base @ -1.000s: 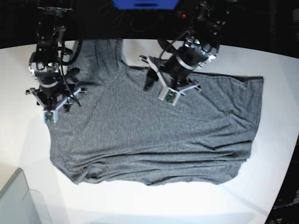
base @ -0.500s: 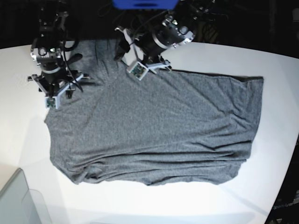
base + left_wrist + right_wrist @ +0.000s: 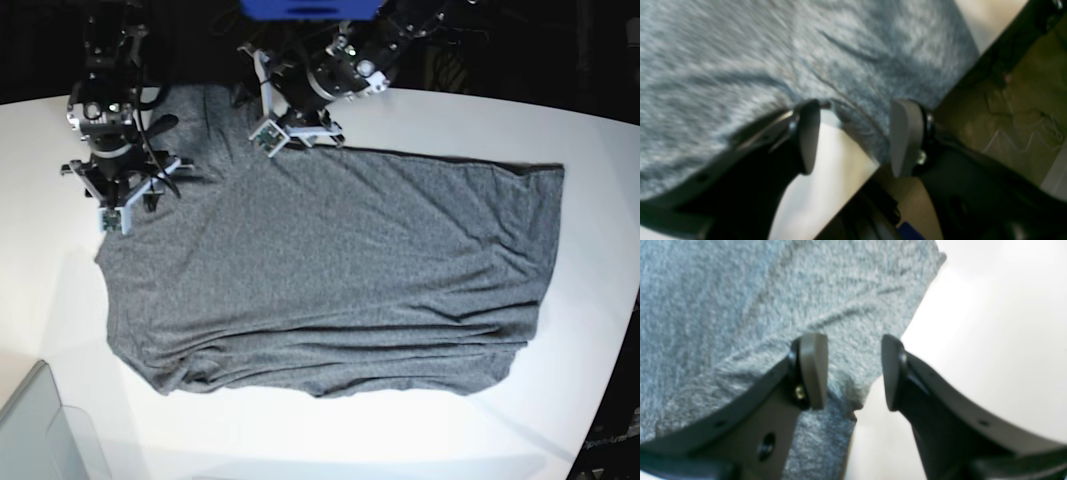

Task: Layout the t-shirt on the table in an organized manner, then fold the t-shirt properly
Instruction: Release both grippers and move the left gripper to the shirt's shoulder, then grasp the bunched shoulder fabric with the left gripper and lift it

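Note:
The dark grey t-shirt point(image 3: 330, 270) lies spread nearly flat on the white table point(image 3: 590, 170), with wrinkles along its near hem. My left gripper point(image 3: 255, 92) hovers open over the shirt's far edge near the table's back rim. In the left wrist view, the left gripper point(image 3: 857, 140) has a cloth edge point(image 3: 860, 123) and bare table between its fingers. My right gripper point(image 3: 120, 180) stands open over the shirt's far-left part. In the right wrist view, the right gripper point(image 3: 853, 373) straddles the fabric's edge point(image 3: 840, 350) without pinching it.
A clear container point(image 3: 35, 430) sits at the near-left corner. A blue object point(image 3: 310, 8) hangs beyond the back edge. Past the table's back rim, dark floor with cables point(image 3: 1017, 133) shows. White tabletop point(image 3: 990, 323) lies to the shirt's side.
My left arm swung from the shirt's upper middle to the far edge near the back rim, its jaws opening a bit wider. My right arm shifted slightly backward.

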